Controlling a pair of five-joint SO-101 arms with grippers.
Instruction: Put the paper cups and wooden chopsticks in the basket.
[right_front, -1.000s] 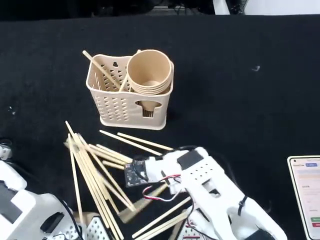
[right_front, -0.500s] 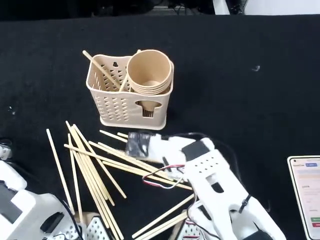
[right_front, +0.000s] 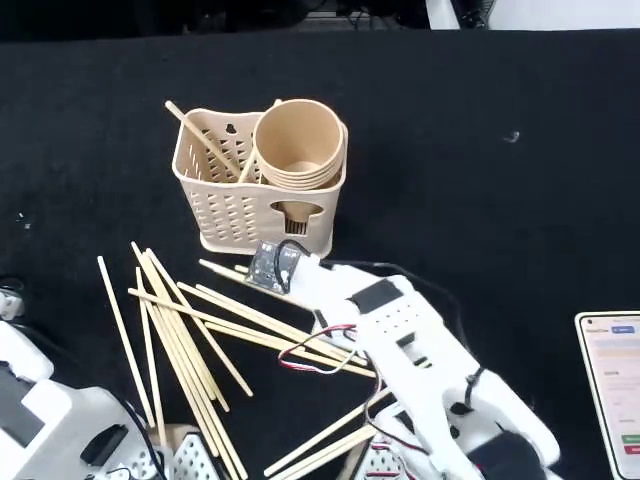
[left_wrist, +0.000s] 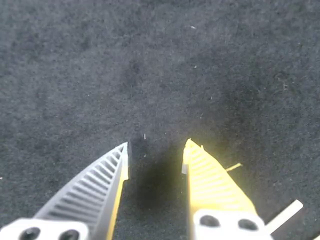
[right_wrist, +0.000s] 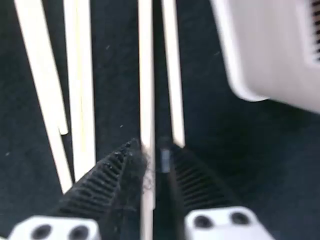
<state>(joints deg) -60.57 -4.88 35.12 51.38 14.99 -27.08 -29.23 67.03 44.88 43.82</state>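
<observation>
A beige perforated basket (right_front: 240, 205) stands at the back left, with stacked paper cups (right_front: 298, 145) and a few chopsticks (right_front: 205, 135) inside it. Many wooden chopsticks (right_front: 190, 335) lie scattered on the black cloth in front of it. My right gripper (right_front: 272, 268) sits just in front of the basket's base; in its wrist view the right gripper (right_wrist: 157, 155) is part open over a chopstick (right_wrist: 146, 100) running between its fingers, with the basket's wall (right_wrist: 270, 50) close by. My left gripper (left_wrist: 156, 150) is open over bare cloth.
A phone (right_front: 612, 375) lies at the right edge of the table. The left arm's white body (right_front: 50, 430) fills the near left corner. A chopstick end (left_wrist: 285, 215) lies beside my left gripper. The cloth right of and behind the basket is bare.
The right arm has moved away from the near edge up to the basket's front. The scattered chopsticks were pushed and fanned out to the left as it went.
</observation>
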